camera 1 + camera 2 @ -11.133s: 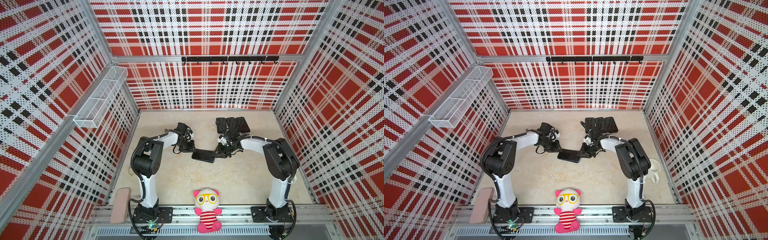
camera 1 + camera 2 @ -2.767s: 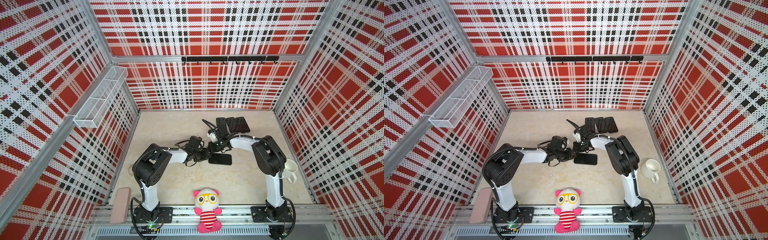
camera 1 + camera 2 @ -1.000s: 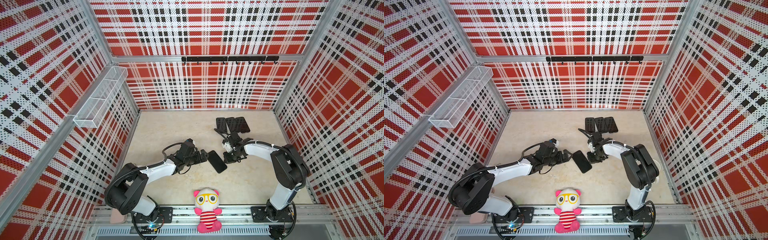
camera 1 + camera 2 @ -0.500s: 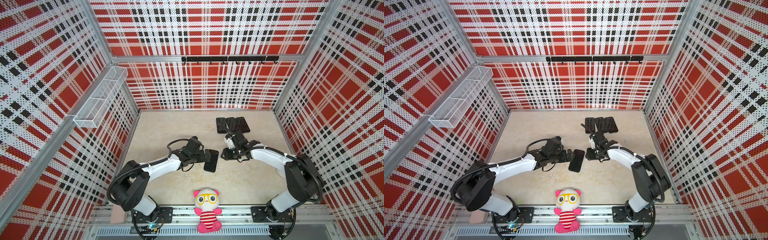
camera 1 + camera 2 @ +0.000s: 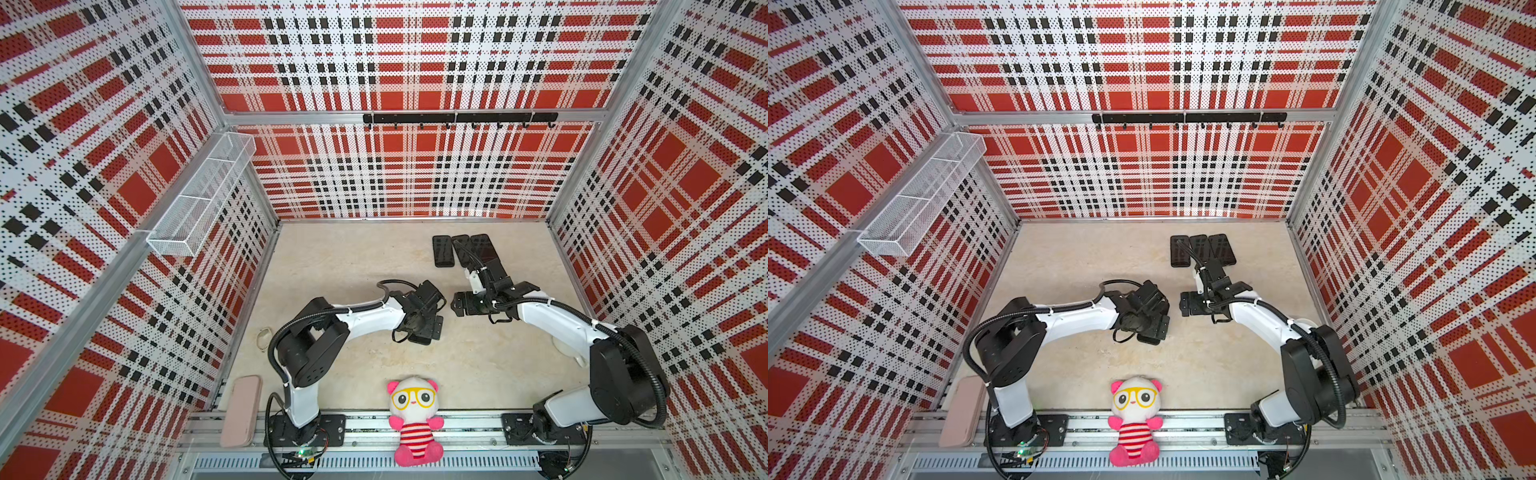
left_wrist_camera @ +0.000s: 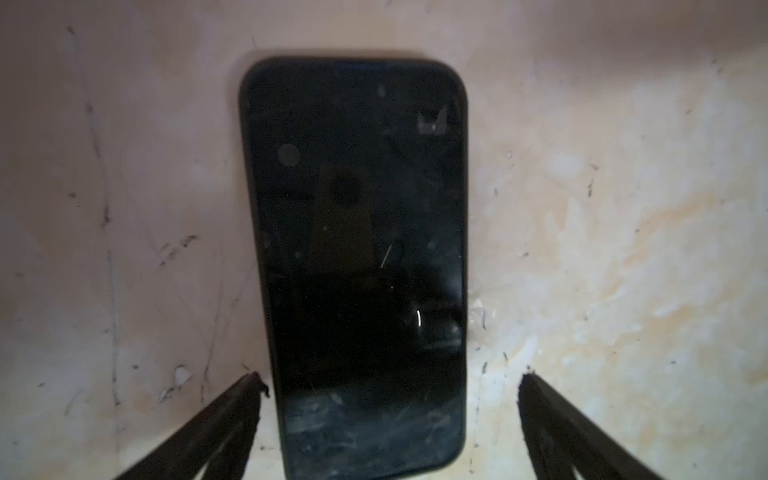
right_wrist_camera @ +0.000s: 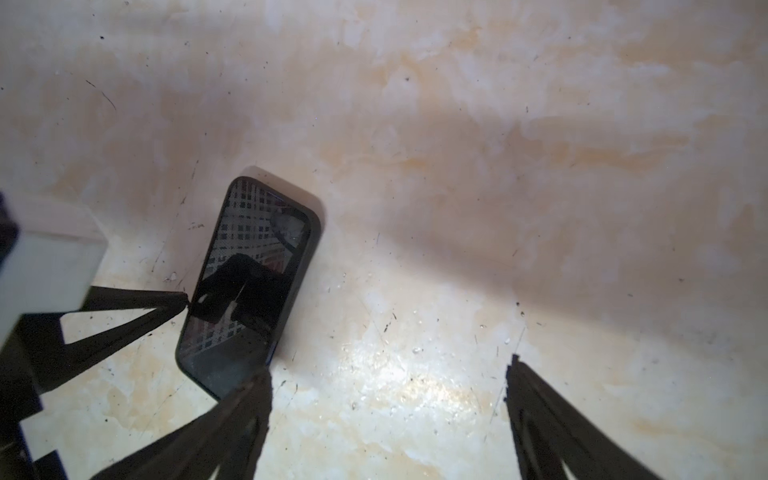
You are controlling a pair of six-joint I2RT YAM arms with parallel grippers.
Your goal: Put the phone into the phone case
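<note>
beige table (image 5: 353, 270): left claw (image 6: 390, 376) and right claw (image 7: 388, 368) both spread, black phone (image 6: 357, 249) lying flat.
my left claw hangs wide open, fingers (image 6: 224, 419) either side of one end of the phone, not gripping it. my right claw is open and empty, just beside. the phone rests screen up near the table's middle, a dark rim round its edge.
</note>
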